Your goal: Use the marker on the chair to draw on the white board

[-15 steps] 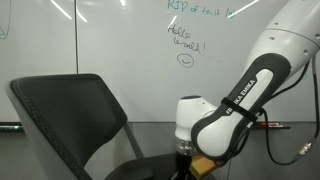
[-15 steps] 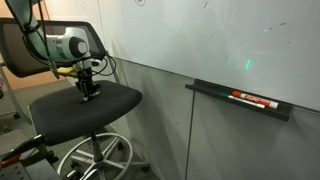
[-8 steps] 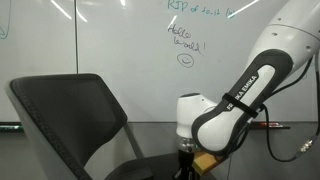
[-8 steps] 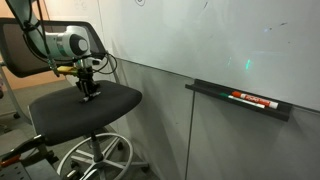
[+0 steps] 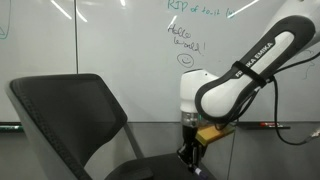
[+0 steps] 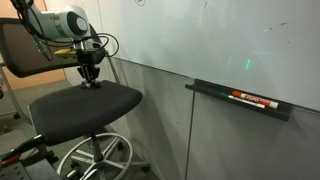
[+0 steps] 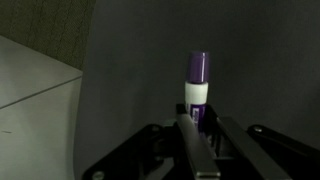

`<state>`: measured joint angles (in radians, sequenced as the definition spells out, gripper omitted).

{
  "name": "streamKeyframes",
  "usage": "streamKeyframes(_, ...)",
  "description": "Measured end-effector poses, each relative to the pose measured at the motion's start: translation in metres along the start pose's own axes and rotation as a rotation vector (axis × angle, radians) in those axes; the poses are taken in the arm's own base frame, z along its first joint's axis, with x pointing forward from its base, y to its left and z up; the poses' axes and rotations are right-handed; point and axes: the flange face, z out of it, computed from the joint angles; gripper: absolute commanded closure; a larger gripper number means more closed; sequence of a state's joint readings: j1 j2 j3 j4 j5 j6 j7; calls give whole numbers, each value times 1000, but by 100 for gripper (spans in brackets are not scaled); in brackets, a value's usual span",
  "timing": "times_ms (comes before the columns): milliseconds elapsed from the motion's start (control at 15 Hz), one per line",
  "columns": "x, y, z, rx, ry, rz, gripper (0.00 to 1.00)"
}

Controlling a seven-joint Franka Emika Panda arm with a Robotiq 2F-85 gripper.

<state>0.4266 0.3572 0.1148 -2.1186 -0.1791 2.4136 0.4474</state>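
One part of the task looks done, and the larger part is left. In the wrist view the marker (image 7: pixel 198 80) stands between the two fingers (image 7: pixel 186 128) of the gripper (image 7: pixel 200 126). The jaws are closed to a narrow gap, just the width of the marker, so I judge that they grip it. Its far end is purple, with a white band under it. I cannot tell if the purple end is a cap or the tip.

In both exterior views the gripper (image 6: pixel 89 78) hangs over the seat of the chair (image 6: pixel 85 100), pointing down, near the seat but apart from it as far as I can see. The marker itself is too small to see in one of them. So the marker is no longer lying on the chair; it is in the claw, just above the seat.

Nothing is drawn with it yet. In an exterior view the white board (image 5: pixel 100 40) carries green handwriting (image 5: pixel 186 43) and a small smiley face (image 5: pixel 185 60), high above and behind the gripper (image 5: pixel 190 152). In an exterior view the board (image 6: pixel 200 40) runs along the wall beside the chair, and a red marker with a white end lies in the tray (image 6: pixel 240 104), well apart from the arm; this one is not the task's pen.

What remains, in my judgement: to carry the marker up to the board, turn the writing end toward the surface, press it lightly and make a stroke. If the purple end is a cap, no line will appear.
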Motion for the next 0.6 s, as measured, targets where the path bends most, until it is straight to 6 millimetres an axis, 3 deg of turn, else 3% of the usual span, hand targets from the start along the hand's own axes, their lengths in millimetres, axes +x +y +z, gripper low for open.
streamKeyframes(333,7,40,-67,-4,67,87,93)
streamKeyframes(600,9,85,-98,-36,109,164,93)
